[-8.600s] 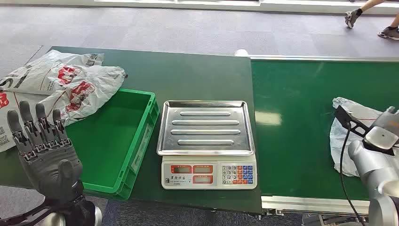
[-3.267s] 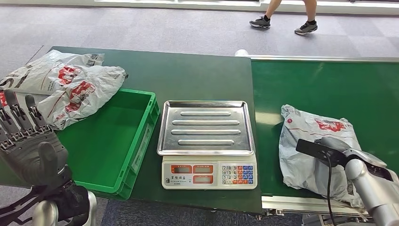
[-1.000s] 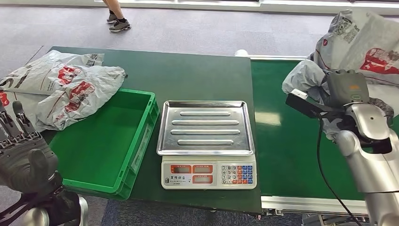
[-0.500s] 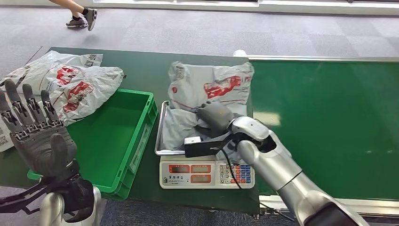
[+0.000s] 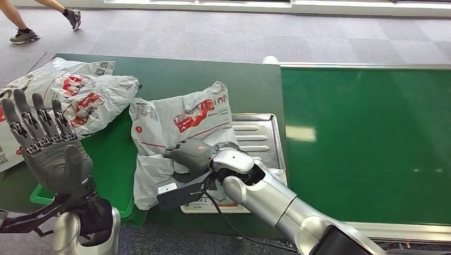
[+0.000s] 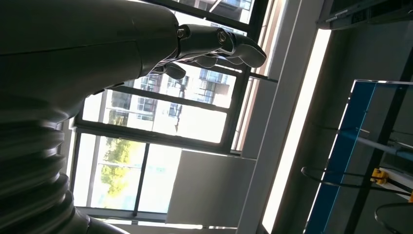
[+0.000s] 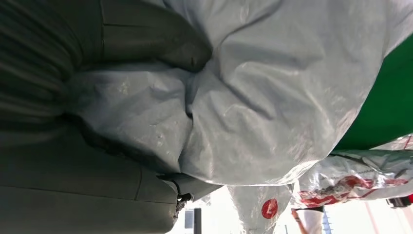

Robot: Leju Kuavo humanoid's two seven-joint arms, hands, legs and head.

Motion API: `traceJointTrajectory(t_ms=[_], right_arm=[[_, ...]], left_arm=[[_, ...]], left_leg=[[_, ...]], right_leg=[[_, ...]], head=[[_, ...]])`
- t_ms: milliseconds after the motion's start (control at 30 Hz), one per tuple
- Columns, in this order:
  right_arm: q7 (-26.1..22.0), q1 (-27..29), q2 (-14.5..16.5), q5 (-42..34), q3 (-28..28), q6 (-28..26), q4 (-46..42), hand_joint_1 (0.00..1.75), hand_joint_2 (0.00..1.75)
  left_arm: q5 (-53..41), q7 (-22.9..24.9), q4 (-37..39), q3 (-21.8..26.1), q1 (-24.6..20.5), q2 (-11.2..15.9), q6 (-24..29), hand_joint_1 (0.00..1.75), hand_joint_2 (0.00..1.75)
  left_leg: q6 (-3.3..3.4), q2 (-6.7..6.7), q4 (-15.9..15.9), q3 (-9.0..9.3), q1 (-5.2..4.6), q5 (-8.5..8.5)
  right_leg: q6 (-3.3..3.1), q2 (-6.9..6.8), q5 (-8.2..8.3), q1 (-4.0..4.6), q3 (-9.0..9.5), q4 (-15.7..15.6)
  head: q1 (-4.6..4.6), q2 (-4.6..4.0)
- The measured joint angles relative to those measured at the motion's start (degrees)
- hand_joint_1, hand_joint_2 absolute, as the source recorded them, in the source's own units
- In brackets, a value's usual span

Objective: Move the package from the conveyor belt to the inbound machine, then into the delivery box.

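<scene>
A grey plastic package (image 5: 175, 127) with red print hangs in my right hand (image 5: 192, 154), which grips it from the near side. The bag is between the steel scale tray (image 5: 261, 139) and the green delivery box (image 5: 111, 159), partly covering the box's right side. The right wrist view has the crumpled grey package (image 7: 253, 97) pressed against my right hand (image 7: 146, 44). My left hand (image 5: 50, 154) is raised at the near left, upright, fingers spread and empty; against windows the left wrist view shows its fingers (image 6: 219, 44). The green conveyor belt (image 5: 367, 138) on the right carries nothing.
Other grey and red packages (image 5: 74, 98) lie at the far left of the green table (image 5: 207, 77), beside the box. The scale's keypad is mostly hidden behind my right arm. A person's feet (image 5: 26, 34) pass on the floor at the far left.
My right hand has carried the package left from the conveyor belt over the scale tray toward the green box. My left hand rose slightly. The walking person moved further left.
</scene>
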Motion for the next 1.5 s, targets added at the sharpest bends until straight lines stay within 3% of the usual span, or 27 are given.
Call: traceJointTrajectory(t_ms=[33,133,233,333,433,533,733,900,1133,1300,1367,1500], right_arm=[[0.0,-0.1,0.2,-0.1,0.2,0.0,0.3,0.0,1.31],[0.8,-0.6,0.5,-0.2,0.6,-0.8,0.9,0.0,0.0],[4.7,-1.7,0.0,1.7,0.6,-5.7,0.3,0.0,0.0],[14.6,-3.4,-2.3,11.1,-1.6,-12.9,-4.4,0.0,0.0],[25.0,-4.4,-4.9,23.9,-7.7,-18.2,-12.8,0.0,0.0],[28.7,-4.7,-6.9,33.0,-16.0,-20.4,-21.8,0.0,0.0],[28.2,-1.4,-8.6,36.5,-28.4,-30.9,-33.0,0.0,0.0],[24.7,5.5,-8.9,32.2,-35.7,-39.0,-40.8,0.0,0.0],[22.7,11.3,-8.1,31.3,-39.7,-39.5,-47.1,0.0,0.0],[22.7,12.5,-7.3,31.9,-41.0,-39.3,-48.8,0.0,0.0],[22.4,12.6,-7.1,31.7,-41.3,-38.6,-49.0,0.0,0.0],[21.2,12.3,-6.5,31.2,-41.5,-37.1,-49.0,0.0,0.0]], left_arm=[[0.0,0.0,0.0,0.0,0.0,0.0,0.0,0.0,1.75],[-0.3,0.0,0.0,0.0,0.0,0.1,0.7,0.0,1.75],[-1.2,-0.1,-0.8,0.2,0.7,0.1,1.7,0.0,1.75],[-2.4,-0.1,-3.0,1.6,2.8,0.0,0.3,0.0,1.75],[-3.3,-0.2,-5.1,3.8,5.1,-0.4,-2.1,0.0,1.75],[-4.3,-0.2,-6.2,5.3,6.1,-0.6,-3.1,0.0,1.75],[-9.8,-0.2,-7.1,6.0,6.2,-0.6,0.1,0.0,1.75],[-28.4,-0.2,-6.7,4.7,3.0,1.2,11.2,0.0,1.75],[-40.7,2.7,-4.2,2.3,-2.7,3.5,16.8,0.0,1.75],[-48.2,6.3,-2.1,0.0,-7.1,5.2,18.3,0.0,1.75],[-53.7,8.5,-0.7,-1.2,-8.8,6.0,17.3,0.0,1.75],[-74.0,15.5,6.7,-6.4,-15.5,8.9,11.0,0.0,1.75]], left_leg=[[0.0,0.0,0.0,0.0,0.0,0.0],[-0.01,0.0,0.0,0.0,0.0,0.01],[-0.01,0.01,0.0,0.0,0.0,0.01],[-0.01,0.0,0.0,0.0,0.0,0.02],[0.0,-0.03,0.1,-0.04,-0.04,0.01],[0.02,-0.08,0.1,-0.06,-0.07,0.0],[0.02,-0.09,0.1,-0.02,-0.1,-0.02],[0.01,-0.11,0.0,0.01,-0.1,-0.02],[-0.02,0.01,0.0,0.05,-0.1,0.0],[-0.02,0.03,0.0,0.06,-0.1,0.01],[-0.01,0.03,0.0,0.07,-0.1,0.02],[0.02,-0.15,0.0,0.03,-0.1,0.09]], right_leg=[[0.0,0.0,0.0,0.0,0.0,0.0],[0.0,-0.01,0.01,0.0,0.0,0.0],[0.0,0.0,0.02,0.0,0.0,0.0],[0.01,0.0,0.03,-0.03,-0.01,0.0],[0.02,-0.03,0.02,-0.07,-0.03,0.0],[0.02,-0.07,0.02,-0.08,-0.03,0.0],[0.02,-0.05,0.02,-0.04,-0.03,0.0],[0.01,-0.09,0.01,0.01,0.01,0.0],[-0.01,0.01,0.03,0.01,0.0,0.0],[-0.01,0.02,0.04,-0.02,-0.01,0.0],[0.0,0.02,0.05,-0.03,-0.01,0.0],[0.0,-0.21,0.08,-0.03,0.06,0.0]], head=[[0.0,0.0],[0.0,0.0],[0.0,0.0],[-0.01,0.0],[0.0,0.0],[0.0,0.0],[0.0,0.0],[0.0,0.0],[0.0,0.0],[0.0,0.0],[0.0,0.0],[-0.02,0.0]])
